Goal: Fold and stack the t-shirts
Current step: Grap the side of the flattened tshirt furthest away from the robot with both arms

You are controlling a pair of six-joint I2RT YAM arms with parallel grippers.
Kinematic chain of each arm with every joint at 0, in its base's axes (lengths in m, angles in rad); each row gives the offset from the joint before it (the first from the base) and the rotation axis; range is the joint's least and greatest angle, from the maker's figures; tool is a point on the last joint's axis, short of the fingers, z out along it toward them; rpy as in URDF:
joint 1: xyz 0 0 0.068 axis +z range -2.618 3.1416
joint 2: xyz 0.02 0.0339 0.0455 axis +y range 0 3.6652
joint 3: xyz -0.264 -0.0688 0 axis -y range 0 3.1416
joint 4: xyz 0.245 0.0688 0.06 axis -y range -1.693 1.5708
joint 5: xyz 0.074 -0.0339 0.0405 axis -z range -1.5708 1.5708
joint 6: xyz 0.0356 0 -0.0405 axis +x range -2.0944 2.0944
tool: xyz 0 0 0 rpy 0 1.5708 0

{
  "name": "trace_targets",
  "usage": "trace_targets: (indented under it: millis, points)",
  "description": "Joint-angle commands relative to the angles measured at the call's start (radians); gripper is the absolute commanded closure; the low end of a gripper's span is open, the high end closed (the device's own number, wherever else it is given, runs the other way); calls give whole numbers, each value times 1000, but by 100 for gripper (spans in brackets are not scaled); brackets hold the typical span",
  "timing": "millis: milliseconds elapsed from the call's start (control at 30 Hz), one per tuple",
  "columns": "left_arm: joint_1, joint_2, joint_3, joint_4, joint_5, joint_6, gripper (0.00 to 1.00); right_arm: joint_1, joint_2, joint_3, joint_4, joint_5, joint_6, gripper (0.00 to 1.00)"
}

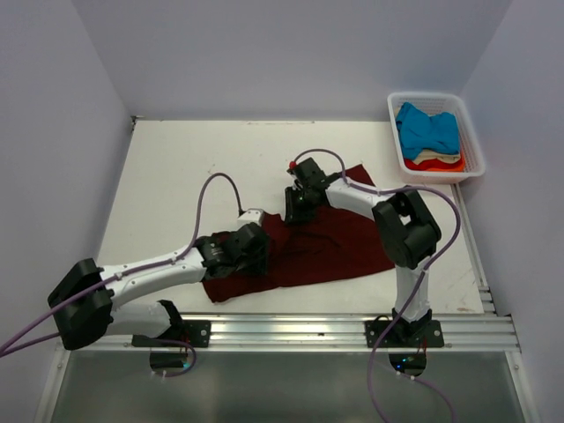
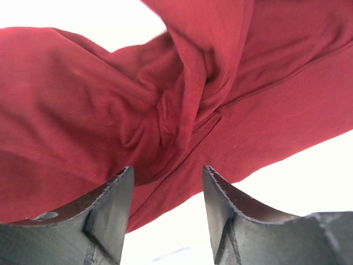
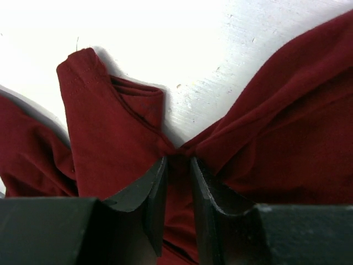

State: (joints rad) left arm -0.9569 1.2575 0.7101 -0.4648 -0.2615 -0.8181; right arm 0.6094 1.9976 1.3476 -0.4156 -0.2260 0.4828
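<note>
From the top camera I have the maroon t-shirt (image 1: 322,242) lying rumpled on the bench (image 1: 176,167), in front of both arms. My left hand (image 1: 250,250) is just above the shirt's left part, my right hand (image 1: 300,204) on its far edge near the middle. Far right, a white basket (image 1: 423,95) holds a blue t-shirt (image 1: 427,128) on top, with a cream t-shirt (image 1: 434,156) and an orange-red t-shirt (image 1: 438,165) showing beneath it.

On the left wrist camera, the left hand (image 2: 165,179) has its fingers (image 2: 110,212) spread. A twisted ridge of the maroon t-shirt (image 2: 83,110) rises just beyond the tips and cloth runs across the gap, but I see no pinch on it. White bench (image 2: 309,176) shows at lower right.

On the right wrist camera, the right hand (image 3: 177,165) is nearly pressed together, its fingers (image 3: 151,193) pinching a gathered bit of the maroon t-shirt (image 3: 287,132); the cloth puckers toward the tips from both sides. A sleeve (image 3: 102,121) stands to the left, its hem pointing away from me, with bare bench (image 3: 182,49) beyond it.
</note>
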Motion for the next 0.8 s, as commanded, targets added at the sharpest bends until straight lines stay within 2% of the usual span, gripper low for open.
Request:
trace_targets:
  millis: [0,67,100,167,200,467,767]
  points:
    - [0,-119,8,-34,-122,-59,42,12,-2,-91,8,20,16,73]
    - [7,-159,11,-58,-145,-72,40,13,-5,-114,26,22,19,79]
    - [17,-194,17,-67,-166,-73,39,15,-5,-129,29,22,17,89]
    - [27,-227,20,-92,-183,-75,37,15,-6,-142,35,22,19,98]
    - [36,-249,20,-98,-194,-76,36,15,-13,-148,35,25,17,100]
    - [67,-239,-20,-74,-183,-59,34,16,-141,-176,-14,96,0,100]
    - [73,-142,-34,32,-137,-18,34,16,-427,-274,-66,208,-12,100]
